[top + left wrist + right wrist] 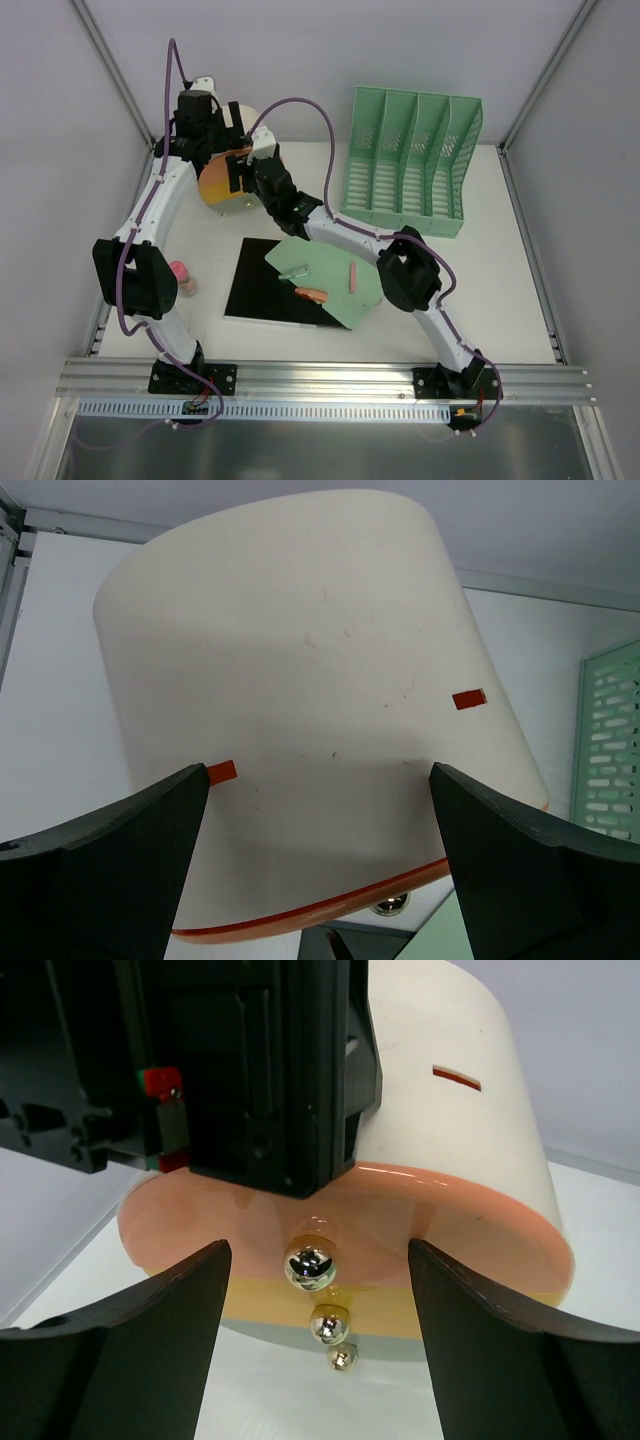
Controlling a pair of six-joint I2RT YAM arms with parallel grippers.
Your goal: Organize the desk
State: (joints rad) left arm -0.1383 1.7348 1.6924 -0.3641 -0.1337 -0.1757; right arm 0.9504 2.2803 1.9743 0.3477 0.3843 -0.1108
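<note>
1. Back-left corner of the desk (500,260): a cream cabinet stands upright, its orange, yellow and green drawers facing the front edge.
2. L gripper (317,772) is right over the cabinet's top. Its fingers are spread wide, and the cream top fills the gap and runs wider than it, so nothing is clamped. Touching or not? Can't tell.
3. L wrist view: two small orange slots (468,699) in that top, and the top drawer's rim shows as an orange arc at the bottom.
4. R gripper (317,1250) sits on the front side, level w/ the drawers. Its fingers are apart, w/ the chrome ball knobs (310,1265) between them and clear space either side. No grip.
5. R wrist view: the L gripper's black body hangs just above the drawers.
6. The desk itself is a white top running wall to wall between grey panels, w/ an aluminium rail (320,375) along the front edge.
7. Back-right corner: a green file rack (410,160), four slots.
8. Centre, toward the front edge: a black sheet (255,285) lies flat. A green sheet (335,262) lies skewed over its right part and sticks out past its right edge.
9. On the green sheet: an orange pen (311,294), a pink pen (353,276) just beside it, and a small pale bit (298,270), too small to name.
10. Left edge: a small pink thing (180,272) next to the L arm. Can't make out what it is.
</note>
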